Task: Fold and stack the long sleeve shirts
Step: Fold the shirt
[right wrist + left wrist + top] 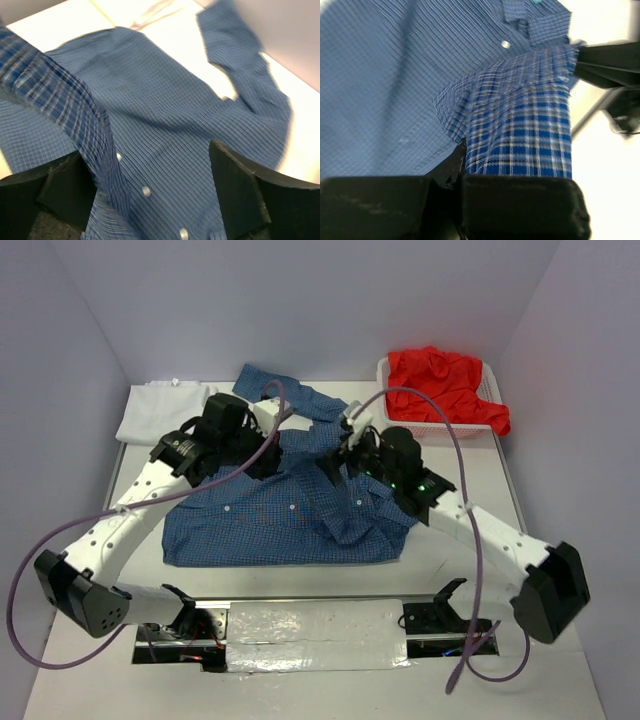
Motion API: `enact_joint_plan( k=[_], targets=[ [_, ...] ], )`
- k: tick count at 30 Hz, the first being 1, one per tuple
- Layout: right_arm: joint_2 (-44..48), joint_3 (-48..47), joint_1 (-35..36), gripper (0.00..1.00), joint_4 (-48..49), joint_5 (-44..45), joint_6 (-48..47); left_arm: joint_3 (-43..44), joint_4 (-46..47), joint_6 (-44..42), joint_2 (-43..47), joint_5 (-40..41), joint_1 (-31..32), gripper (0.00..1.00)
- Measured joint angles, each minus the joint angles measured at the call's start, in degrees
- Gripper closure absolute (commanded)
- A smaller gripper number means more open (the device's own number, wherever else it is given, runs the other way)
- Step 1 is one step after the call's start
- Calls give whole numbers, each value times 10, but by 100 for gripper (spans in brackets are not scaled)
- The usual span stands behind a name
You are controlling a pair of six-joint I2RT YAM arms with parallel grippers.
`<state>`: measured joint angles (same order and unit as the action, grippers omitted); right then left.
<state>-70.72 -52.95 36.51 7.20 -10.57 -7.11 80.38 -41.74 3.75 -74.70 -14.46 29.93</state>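
We see the blue checked shirt (285, 515) spread across the middle of the tabletop (500, 490), one sleeve trailing toward the back. Left end effector (460, 176) is pinched together on a raised fold of it. Right end effector (145, 165) has its fingers apart over the buttoned front, with a strip of cloth against one finger (60, 185). White shirt (160, 412) lies back left. Red shirt (445, 385) sits in the basket (384, 368) back right.

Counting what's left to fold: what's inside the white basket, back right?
A crumpled red shirt fills the basket and spills over its right front rim. Whether anything lies under it cannot be seen, because the red cloth covers the basket's floor.
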Motion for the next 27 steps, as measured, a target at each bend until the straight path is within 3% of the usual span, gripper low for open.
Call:
enact_joint_plan(
  k=[3, 4, 5, 6, 7, 9, 11, 12, 14, 15, 16, 23, 26, 27],
  targets=[
    [75, 45, 0, 17, -3, 31, -9, 2, -1, 50, -37, -45, -11, 100],
    [95, 52, -1, 36, -4, 33, -16, 4, -1, 56, -49, -55, -14, 100],
    [113, 54, -1, 47, -3, 31, -28, 6, -2, 57, -60, -58, -16, 100],
    [129, 55, -1, 54, -3, 23, -38, 7, -2, 52, -67, -54, -17, 100],
    [141, 56, -1, 67, -3, 11, -47, 8, -3, 44, -69, -46, -18, 100],
    [157, 56, -1, 78, -5, -22, -67, 14, -6, 4, -70, -21, -16, 100],
    [162, 56, -1, 73, -14, -57, -85, 28, -1, -41, -70, 8, -12, 100],
    [160, 56, -1, 56, -22, -73, -92, 32, 6, -67, -68, 21, -9, 100],
    [152, 56, -1, 39, -36, -88, -101, 33, 21, -120, -59, 43, -6, 100],
    [145, 56, 0, 25, -40, -92, -107, 29, 30, -149, -52, 55, -5, 100],
    [137, 56, 0, 21, -43, -93, -110, 24, 38, -177, -44, 65, -3, 100],
    [38, 12, -21, 9, -60, -158, -135, -4, 69, -291, -14, 115, -1, 100],
    [-11, -19, -24, 9, -62, -190, -139, -4, 74, -307, -14, 119, -1, 100],
    [-23, -22, -26, 15, -57, -193, -139, -4, 75, -309, -14, 121, -1, 100]
  ],
)
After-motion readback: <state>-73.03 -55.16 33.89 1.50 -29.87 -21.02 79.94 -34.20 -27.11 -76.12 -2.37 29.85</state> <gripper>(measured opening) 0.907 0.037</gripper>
